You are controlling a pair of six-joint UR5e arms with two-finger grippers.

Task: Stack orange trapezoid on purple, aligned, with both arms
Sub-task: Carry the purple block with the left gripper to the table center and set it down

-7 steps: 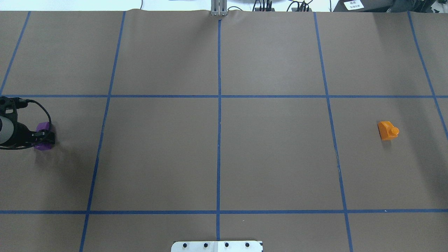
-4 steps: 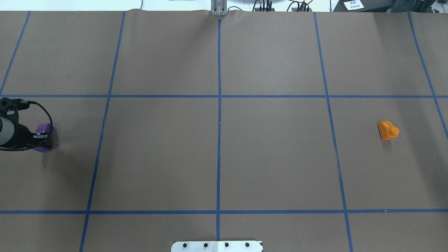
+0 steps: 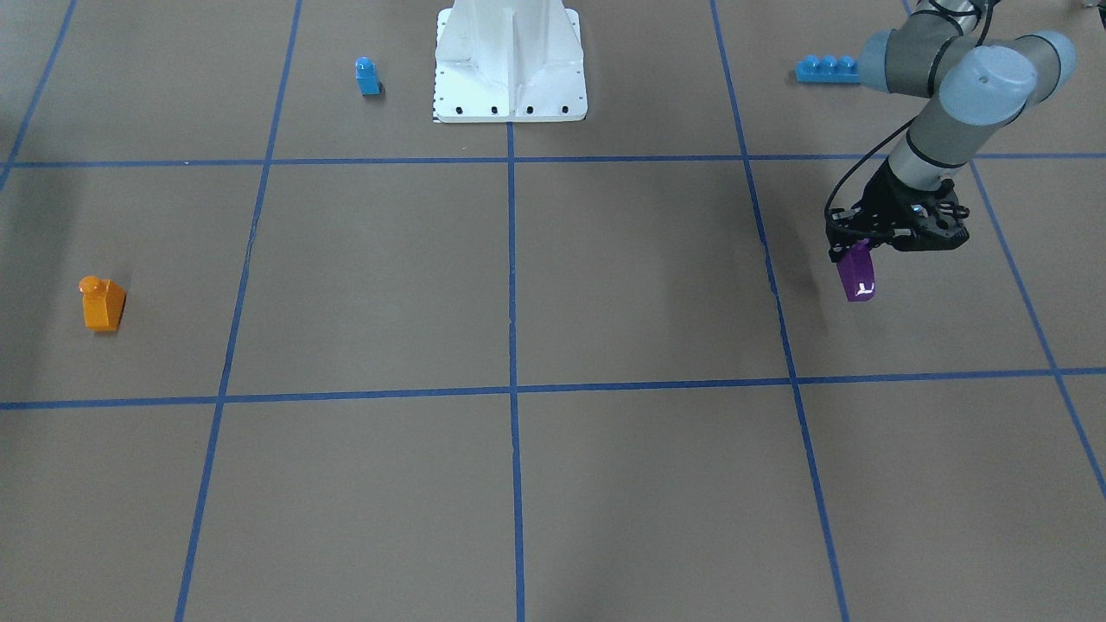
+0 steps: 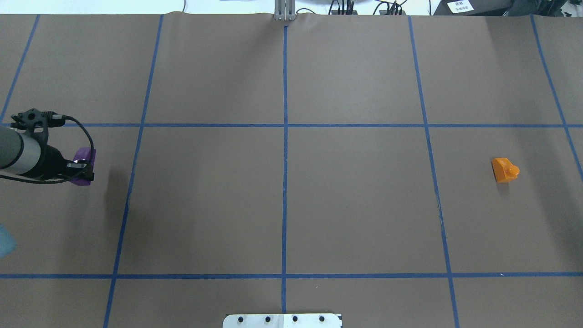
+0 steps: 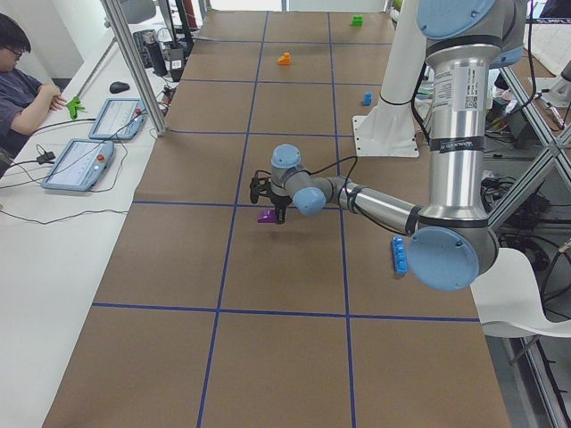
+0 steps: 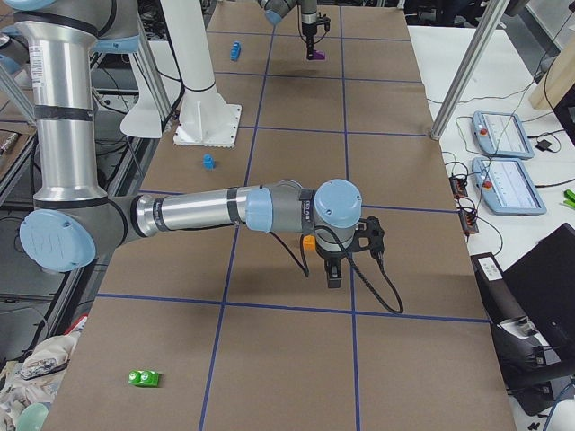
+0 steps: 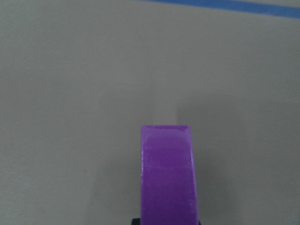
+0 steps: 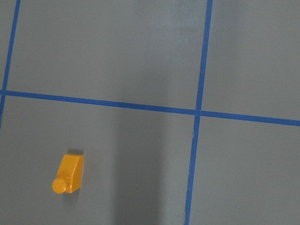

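Note:
The purple brick [image 3: 860, 281] hangs in my left gripper [image 3: 855, 253], which is shut on it and holds it a little above the table on the robot's left side. In the overhead view the purple brick [image 4: 84, 154] shows on either side of the left gripper [image 4: 84, 167]. It fills the lower middle of the left wrist view [image 7: 167, 178]. The orange trapezoid [image 4: 504, 170] lies on its side on the table at the far right, also in the right wrist view [image 8: 69, 173]. My right gripper [image 6: 333, 272] hovers close to the orange trapezoid [image 6: 308, 241]; I cannot tell whether it is open.
A small blue single-stud brick [image 3: 367, 76] stands beside the white robot base [image 3: 510, 95]. A long blue brick [image 3: 827, 69] lies behind the left arm. A green brick [image 6: 144, 378] lies near the table's right end. Blue tape lines grid the brown table.
My left gripper has moved toward the table's middle with the purple brick, which looks lifted off the table. The orange trapezoid has not moved.

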